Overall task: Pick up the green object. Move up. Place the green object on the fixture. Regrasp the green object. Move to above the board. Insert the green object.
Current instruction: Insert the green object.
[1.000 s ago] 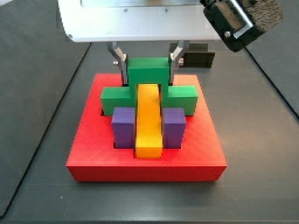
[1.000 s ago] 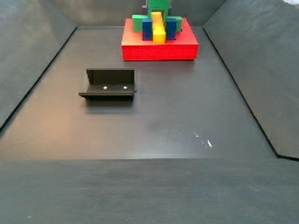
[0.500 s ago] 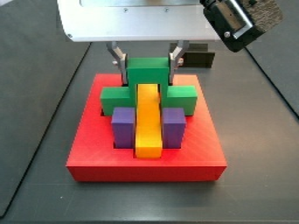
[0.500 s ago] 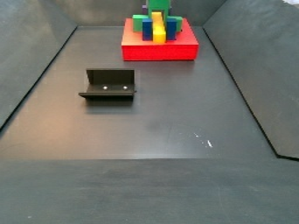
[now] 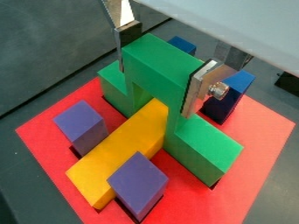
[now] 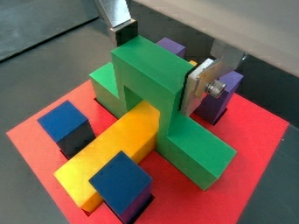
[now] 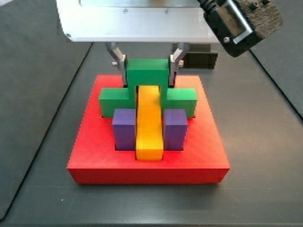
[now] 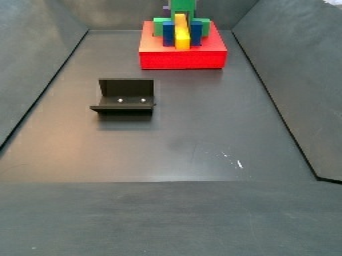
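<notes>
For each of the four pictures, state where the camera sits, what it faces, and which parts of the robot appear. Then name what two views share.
Wrist views: both ride above the gripper, looking down at the green object between silver fingers.
Side view: close before the board, facing the gripper's jaws and white housing.
Side view: far across the floor, facing fixture and distant board; robot barely visible.
Both side views share the board and yellow bar.

Both wrist views look steeply down, close in, past the gripper [image 5: 160, 70] onto the board [image 6: 251, 157]. A side view sits near the board [image 7: 148, 164], looking down its length. A side view stands far off, taking in the board [image 8: 185, 57], the fixture [image 8: 124, 97] and the floor.
</notes>
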